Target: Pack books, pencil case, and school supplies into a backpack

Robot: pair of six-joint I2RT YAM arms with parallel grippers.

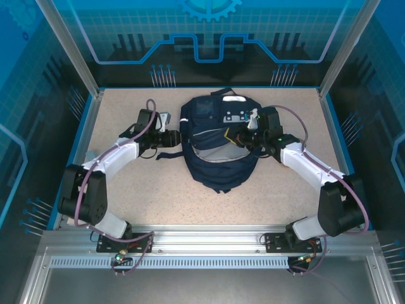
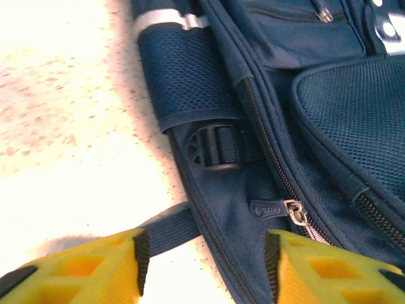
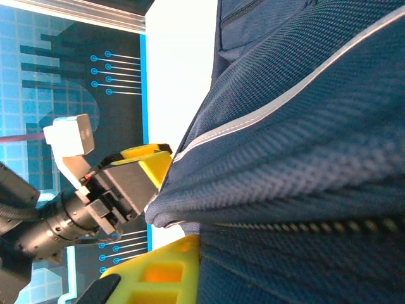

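From above, one navy backpack point(image 1: 218, 149) lies on the worktop point(image 1: 158, 196), centred toward its far edge. Left wrist: the left gripper point(image 2: 207, 253) gapes wide over one buckle point(image 2: 215, 145) and one zipper pull point(image 2: 296, 212), tab logo unreadable. Right wrist: the right gripper point(image 3: 161, 212) pinches a backpack fold.

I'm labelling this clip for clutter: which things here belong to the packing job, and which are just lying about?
Job: backpack, its unzipped part gaping; left end effector, open at the backpack's side; right end effector, shut on a fold of its fabric.
Bystanders, all fixtures: table; aluminium frame; blue wall panels.
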